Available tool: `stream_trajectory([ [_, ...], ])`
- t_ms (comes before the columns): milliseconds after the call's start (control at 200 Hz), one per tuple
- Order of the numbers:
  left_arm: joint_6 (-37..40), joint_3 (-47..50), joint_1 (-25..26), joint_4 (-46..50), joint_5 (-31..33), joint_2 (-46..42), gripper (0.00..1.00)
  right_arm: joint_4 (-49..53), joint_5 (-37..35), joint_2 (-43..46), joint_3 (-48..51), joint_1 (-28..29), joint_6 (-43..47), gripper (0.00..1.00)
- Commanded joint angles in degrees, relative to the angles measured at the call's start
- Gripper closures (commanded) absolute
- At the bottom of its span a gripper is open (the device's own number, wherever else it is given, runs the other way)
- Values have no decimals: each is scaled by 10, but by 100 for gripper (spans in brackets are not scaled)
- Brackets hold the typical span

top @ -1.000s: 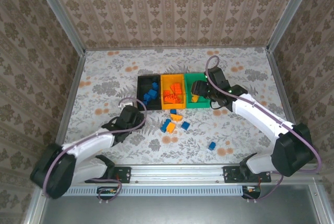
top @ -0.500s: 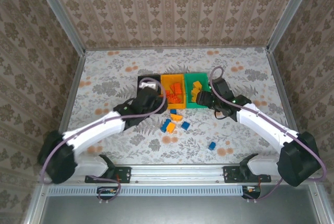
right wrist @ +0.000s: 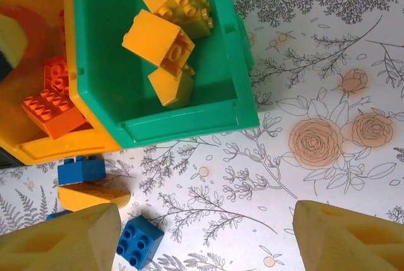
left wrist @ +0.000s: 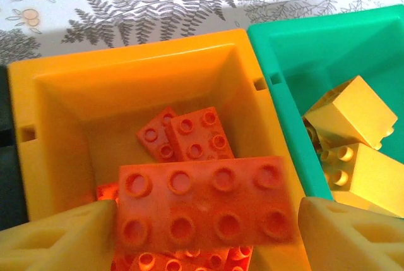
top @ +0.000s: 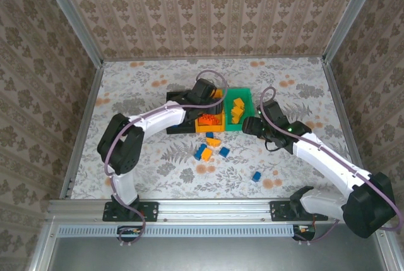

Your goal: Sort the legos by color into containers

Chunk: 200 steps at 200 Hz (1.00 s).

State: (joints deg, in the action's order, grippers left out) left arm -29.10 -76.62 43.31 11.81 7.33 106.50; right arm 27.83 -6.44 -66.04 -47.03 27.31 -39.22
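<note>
Floral-patterned worktop (top: 126, 88) carries a black bin (top: 180, 128), an orange bin (left wrist: 63, 126) and a green bin (right wrist: 189, 119), joined in a row. The left gripper (left wrist: 205, 227) releases a red-orange brick (left wrist: 202, 198) directly above the orange bin. Yellow bricks (right wrist: 158, 40) lie in the green bin. The right gripper (right wrist: 208, 236), jaws spread and empty, hovers over the worktop beside the green bin, with loose bricks (right wrist: 139, 240) to its left.

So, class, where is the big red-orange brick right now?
Left wrist view: the red-orange brick is being released by the left hand above the orange bin, just left of the green bin.
</note>
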Motion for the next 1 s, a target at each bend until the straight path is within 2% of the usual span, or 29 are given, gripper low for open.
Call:
stream_trajectory([
  [0,10,-25,1,22,-8,-3,13,44,25,14,8,2,3,25],
  [75,8,-21,2,19,-8,-18,5,60,40,14,10,2,3,25],
  [195,7,4,12,7,-10,-65,0,90,62,21,22,3,2,25],
  [390,9,88,54,-11,5,-173,0,167,100,19,43,17,4,25],
  [585,-16,211,89,-27,35,-282,0,226,136,-15,65,73,-16,26],
  [760,-42,312,100,-34,47,-367,0,238,155,-72,68,134,-43,26],
  [995,-77,405,100,-28,67,-448,0,217,130,-123,51,138,-41,30],
])
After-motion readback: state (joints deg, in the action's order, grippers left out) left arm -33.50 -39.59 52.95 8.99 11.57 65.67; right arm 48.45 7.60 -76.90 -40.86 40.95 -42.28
